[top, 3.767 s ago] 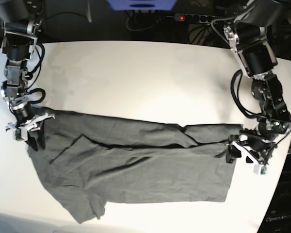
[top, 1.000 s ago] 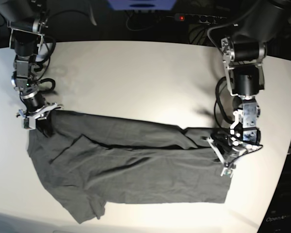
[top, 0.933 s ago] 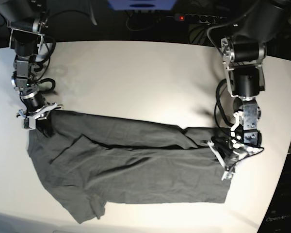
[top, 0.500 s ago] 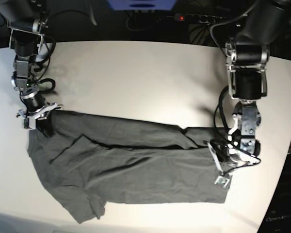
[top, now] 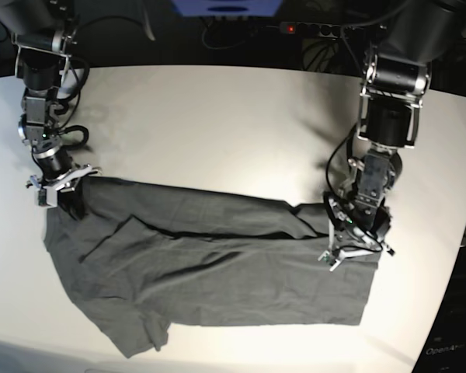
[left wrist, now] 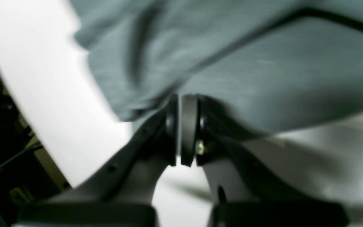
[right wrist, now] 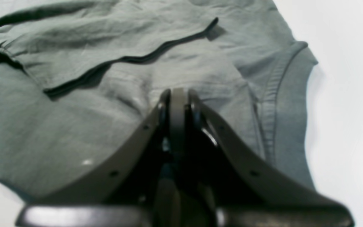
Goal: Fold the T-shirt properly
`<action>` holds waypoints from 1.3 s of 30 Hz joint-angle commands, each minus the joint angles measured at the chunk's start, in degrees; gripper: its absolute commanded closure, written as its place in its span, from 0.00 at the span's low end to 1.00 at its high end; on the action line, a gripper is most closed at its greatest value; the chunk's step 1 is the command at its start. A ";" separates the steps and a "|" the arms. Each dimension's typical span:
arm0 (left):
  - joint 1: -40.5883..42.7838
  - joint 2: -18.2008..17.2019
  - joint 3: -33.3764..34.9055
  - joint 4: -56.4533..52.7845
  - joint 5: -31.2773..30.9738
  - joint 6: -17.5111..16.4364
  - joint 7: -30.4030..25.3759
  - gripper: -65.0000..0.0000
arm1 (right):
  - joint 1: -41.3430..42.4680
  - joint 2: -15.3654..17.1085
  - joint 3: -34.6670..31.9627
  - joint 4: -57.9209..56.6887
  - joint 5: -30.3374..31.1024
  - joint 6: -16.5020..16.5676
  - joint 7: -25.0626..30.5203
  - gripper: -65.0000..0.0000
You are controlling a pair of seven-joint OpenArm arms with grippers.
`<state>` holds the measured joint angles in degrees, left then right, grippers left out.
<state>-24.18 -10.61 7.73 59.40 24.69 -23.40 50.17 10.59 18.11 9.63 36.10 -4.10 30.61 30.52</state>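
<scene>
Table (top: 217, 116), white and round-edged, is filling most of the base view that you are watching, and it is carrying the only garment. The plain dark charcoal-grey short-sleeved T-shirt (top: 210, 264) of soft wrinkly cloth is lying across the near half of the table, spread wide from one side to the other, with a long fold line running along its upper part and one sleeve hanging toward the near edge on the left of that view. In the right wrist view you are seeing the ribbed collar (right wrist: 282, 104) of the shirt lying just beside the bare white surface.

Your left gripper (top: 356, 252) is sitting on the right of the base view, on the upper corner of the shirt's edge there. In the left wrist view, its dark fingers (left wrist: 189, 126) are pressing together, and the grey cloth is coming right down to their tips, so it is pinching the T-shirt edge; this picture is blurred.

Your right gripper (top: 60, 190) is sitting on the left of the base view, at the shirt's upper corner. Its jaws are closing together over a small raised ridge of cloth, which you are seeing at the fingertips (right wrist: 176, 97) in the right wrist view.
</scene>
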 commanded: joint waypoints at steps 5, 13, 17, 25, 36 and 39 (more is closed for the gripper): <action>-2.06 -0.60 0.67 0.60 1.55 0.67 -0.28 0.97 | 0.44 0.84 0.00 0.25 -0.25 0.11 -0.33 0.98; -2.23 -1.83 1.20 0.43 1.64 0.67 -0.37 0.97 | 0.44 0.84 0.09 0.25 -0.25 0.11 -0.33 0.98; -2.32 -1.83 1.20 0.43 1.64 0.67 -0.63 0.97 | 0.36 0.84 0.09 0.25 -0.25 0.11 -0.33 0.98; -4.08 -1.83 0.93 -6.69 1.64 0.85 -4.06 0.97 | 0.27 0.84 0.17 0.25 -0.25 0.11 -0.33 0.98; -5.57 -1.39 0.76 -7.31 1.55 1.20 -4.94 0.97 | -0.35 0.84 0.17 0.34 -0.25 0.11 -0.33 0.98; -5.66 -1.39 0.76 -7.31 1.55 1.11 -4.94 0.97 | -0.35 0.84 0.26 0.34 -0.25 0.11 -0.33 0.98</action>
<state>-27.99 -11.88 8.69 51.46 26.37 -22.24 45.23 9.98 18.15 9.76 36.16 -3.92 30.63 31.07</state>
